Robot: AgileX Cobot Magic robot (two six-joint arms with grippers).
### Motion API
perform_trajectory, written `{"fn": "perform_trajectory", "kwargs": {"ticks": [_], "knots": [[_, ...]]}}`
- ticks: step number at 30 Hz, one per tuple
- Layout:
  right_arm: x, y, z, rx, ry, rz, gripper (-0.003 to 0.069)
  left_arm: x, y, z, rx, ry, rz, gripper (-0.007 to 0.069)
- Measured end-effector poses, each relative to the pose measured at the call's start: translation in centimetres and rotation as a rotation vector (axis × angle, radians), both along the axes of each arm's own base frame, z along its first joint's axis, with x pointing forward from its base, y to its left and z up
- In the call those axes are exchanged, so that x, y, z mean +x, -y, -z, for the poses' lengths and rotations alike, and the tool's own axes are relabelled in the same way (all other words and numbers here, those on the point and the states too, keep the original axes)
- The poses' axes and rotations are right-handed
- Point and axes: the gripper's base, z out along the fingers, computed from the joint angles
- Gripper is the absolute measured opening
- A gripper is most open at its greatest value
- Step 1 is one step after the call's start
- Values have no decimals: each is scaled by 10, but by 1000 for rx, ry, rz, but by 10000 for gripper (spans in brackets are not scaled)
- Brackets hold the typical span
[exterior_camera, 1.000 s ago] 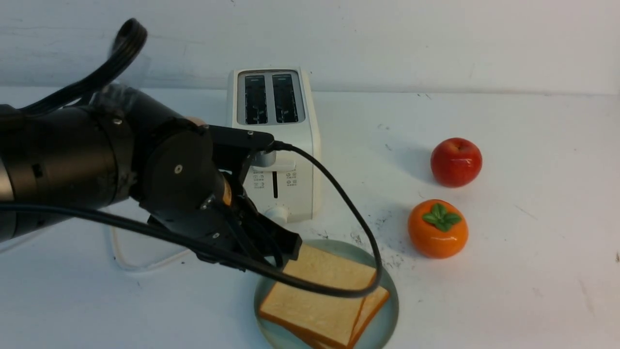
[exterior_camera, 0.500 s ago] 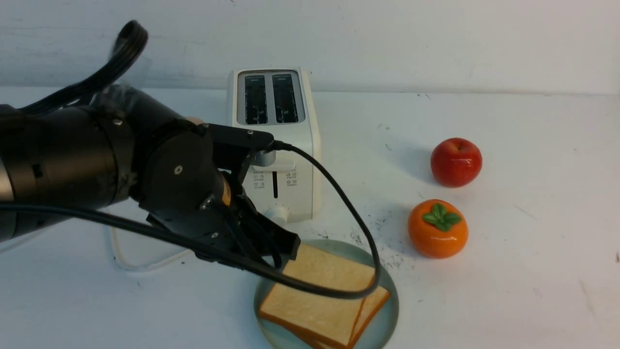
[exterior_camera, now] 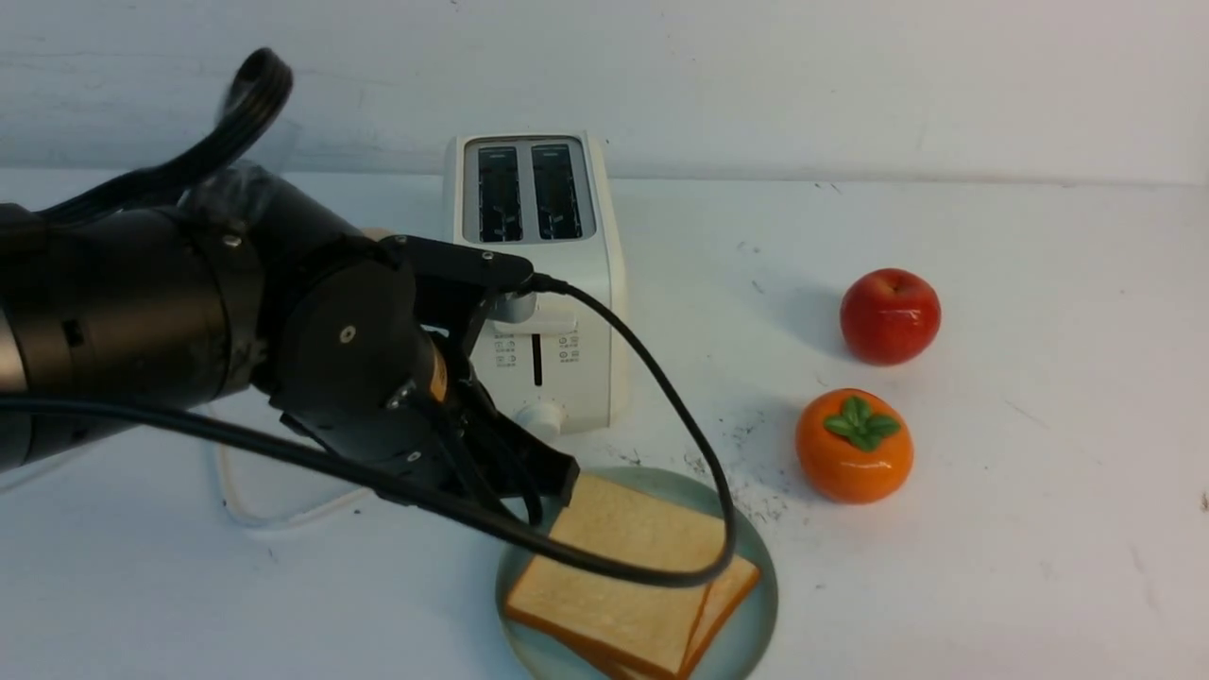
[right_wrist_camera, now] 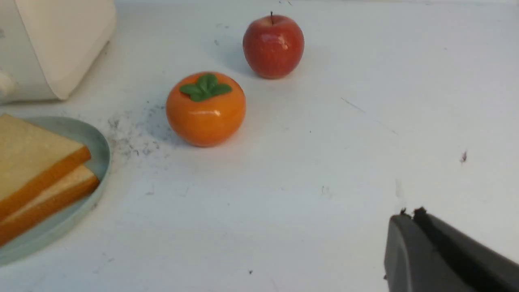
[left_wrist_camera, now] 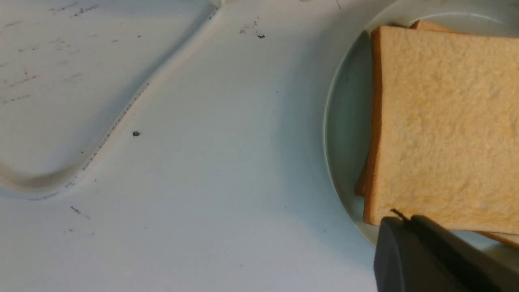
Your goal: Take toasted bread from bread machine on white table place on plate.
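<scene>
Looking at your left gripper (exterior_camera: 565, 484), you find its dark fingers pressed together with nothing between them, the tips at the near-left corner of the upper slice of toasted bread (exterior_camera: 628, 567); the left wrist view shows the tip (left_wrist_camera: 399, 221) just over that slice's edge, and whether it touches the crust you cannot tell. Both slices lie stacked on the plate (exterior_camera: 756, 619), the upper one turned a little so that the lower slice's crust peeks out on the right side. The plate sits on the white table (exterior_camera: 992, 567) just in front of the bread machine (exterior_camera: 538, 283), whose two slots stand empty. A black cable (exterior_camera: 680, 444) from your left arm loops over the toast and the plate. A white cord (exterior_camera: 274, 515) curls on the table to the left of the plate. Dark crumbs speckle the surface between the plate and an orange persimmon (exterior_camera: 853, 446), and a red apple (exterior_camera: 889, 314) stands just behind that fruit. Your right gripper (right_wrist_camera: 409, 217) shows only in its own wrist view, fingers clenched and empty, above bare table well apart from the persimmon.
</scene>
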Motion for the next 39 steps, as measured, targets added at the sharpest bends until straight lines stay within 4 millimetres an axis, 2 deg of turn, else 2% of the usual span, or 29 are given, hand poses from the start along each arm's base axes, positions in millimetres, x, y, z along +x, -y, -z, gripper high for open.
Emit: {"fn": "perform_trajectory", "kwargs": {"ticks": [4, 10, 14, 15, 16, 19, 20, 22, 24, 25, 26, 28, 30, 32, 33, 34, 35, 36, 39], "knots": [[0, 0, 26, -5, -47, 1, 10, -4, -3, -4, 11, -10, -4, -13], [0, -1, 27, -9, -43, -19, 12, -20, -15, -39, 1, 5, -21, -13], [0, -1, 27, -9, -43, -28, 16, -49, -39, -102, -12, 61, -46, -13], [0, -1, 27, -9, -43, -28, 17, -51, -41, -103, -10, 63, -47, -13], [0, -1, 27, -9, -43, -28, 20, -65, -54, -126, -16, 120, -59, -13], [0, -1, 27, -9, -43, -28, 22, -87, -76, -149, -12, 201, -89, -13], [0, -1, 27, -9, -43, -28, 25, -100, -88, -159, -22, 253, -114, -13], [0, -1, 27, -9, -43, -28, 26, -110, -99, -166, -39, 290, -144, -12], [0, -1, 27, -9, -43, -28, 30, -135, -122, -175, -80, 370, -219, -12], [0, -1, 27, -9, -43, -28, 31, -137, -124, -176, -83, 378, -221, -12], [0, -1, 27, -9, -43, -28, 34, -152, -136, -175, -118, 406, -261, -12], [0, -1, 27, -9, -43, -28, 35, -166, -146, -173, -150, 428, -284, -12], [0, -1, 27, -7, -42, -28, 38, -186, -161, -160, -190, 438, -315, -12], [1, -1, 27, -1, -37, -28, 41, -194, -166, -143, -191, 418, -329, -12], [1, -1, 27, -2, -37, -28, 41, -195, -167, -143, -195, 421, -328, -12], [1, -2, 27, 2, -37, -28, 44, -199, -168, -125, -190, 386, -341, -12], [1, -2, 27, 3, -37, -29, 45, -201, -169, -119, -194, 375, -346, -12], [1, -2, 27, 2, -37, -28, 46, -203, -170, -104, -188, 342, -355, -12], [1, -2, 27, 2, -37, -28, 48, -205, -170, -86, -176, 304, -364, -13]]}}
